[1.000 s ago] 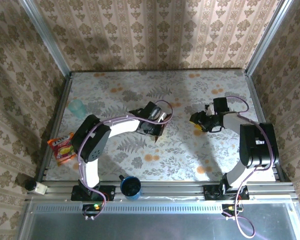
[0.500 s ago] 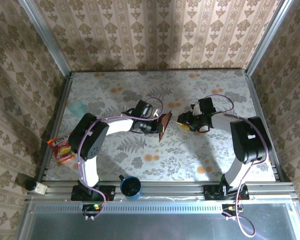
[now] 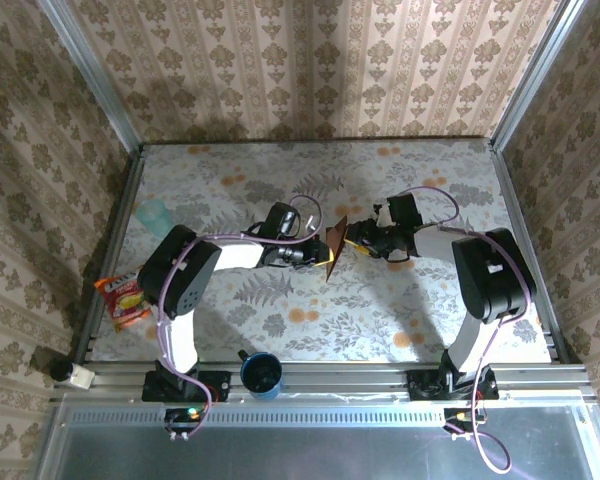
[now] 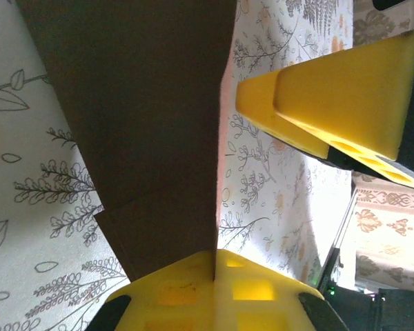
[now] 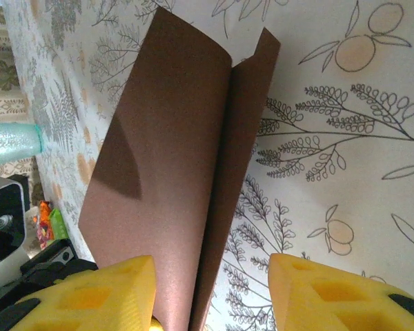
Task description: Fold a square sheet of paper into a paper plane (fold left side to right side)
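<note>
1. Nearest, the round blue cup [image 3: 262, 373] sits at the table's front rail, unmoved since a second ago.
2. Midway, the left gripper [image 4: 214, 258] stays clamped on the thin, dark reddish-brown folded sheet of paper [image 3: 334, 248], now held on edge over the floral table [image 3: 380, 320].
3. Just beyond, the right gripper [image 5: 210, 265], well apart a second ago, now is close beside the sheet's edge, its jaws apart.

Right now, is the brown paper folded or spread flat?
Folded: in the right wrist view the square sheet of paper shows two panels meeting along a crease, pinched by the left gripper.
</note>
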Controlling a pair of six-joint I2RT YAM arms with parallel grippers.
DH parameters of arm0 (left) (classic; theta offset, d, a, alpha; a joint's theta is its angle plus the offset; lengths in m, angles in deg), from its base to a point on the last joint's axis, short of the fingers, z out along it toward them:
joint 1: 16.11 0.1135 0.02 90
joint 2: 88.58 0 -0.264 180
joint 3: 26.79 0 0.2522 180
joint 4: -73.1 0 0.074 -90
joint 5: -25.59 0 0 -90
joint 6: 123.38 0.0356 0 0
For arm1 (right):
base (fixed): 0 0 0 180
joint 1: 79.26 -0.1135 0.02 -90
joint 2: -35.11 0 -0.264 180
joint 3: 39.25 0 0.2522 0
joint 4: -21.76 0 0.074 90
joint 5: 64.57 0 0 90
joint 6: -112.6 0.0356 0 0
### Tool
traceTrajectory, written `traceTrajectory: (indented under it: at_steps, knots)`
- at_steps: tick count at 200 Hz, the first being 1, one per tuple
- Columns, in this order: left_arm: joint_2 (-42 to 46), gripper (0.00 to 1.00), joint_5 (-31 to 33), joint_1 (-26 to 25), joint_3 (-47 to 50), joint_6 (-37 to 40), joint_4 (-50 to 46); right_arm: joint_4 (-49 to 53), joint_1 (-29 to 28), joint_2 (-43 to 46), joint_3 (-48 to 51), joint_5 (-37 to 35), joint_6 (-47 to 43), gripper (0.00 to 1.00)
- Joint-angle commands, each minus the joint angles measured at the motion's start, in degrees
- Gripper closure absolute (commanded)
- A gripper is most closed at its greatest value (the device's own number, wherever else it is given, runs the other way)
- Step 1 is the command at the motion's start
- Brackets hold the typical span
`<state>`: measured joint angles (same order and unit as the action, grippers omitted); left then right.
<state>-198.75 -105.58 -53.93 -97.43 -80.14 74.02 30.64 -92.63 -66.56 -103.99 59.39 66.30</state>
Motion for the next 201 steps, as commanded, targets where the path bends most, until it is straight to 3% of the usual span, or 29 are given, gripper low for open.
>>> traceTrajectory:
  at_steps: [1, 201]
  knots:
    - [-1.66, 1.0, -2.64, 0.74, 0.84, -2.81, 4.34, -2.23, -0.31, -1.26, -1.65, -1.76, 1.47, 0.52]
    - [-6.77, 1.0, -4.51, 0.74, 0.09, -7.29, 10.86, -7.4, -1.47, -5.6, -3.22, -3.06, 4.2, 0.55]
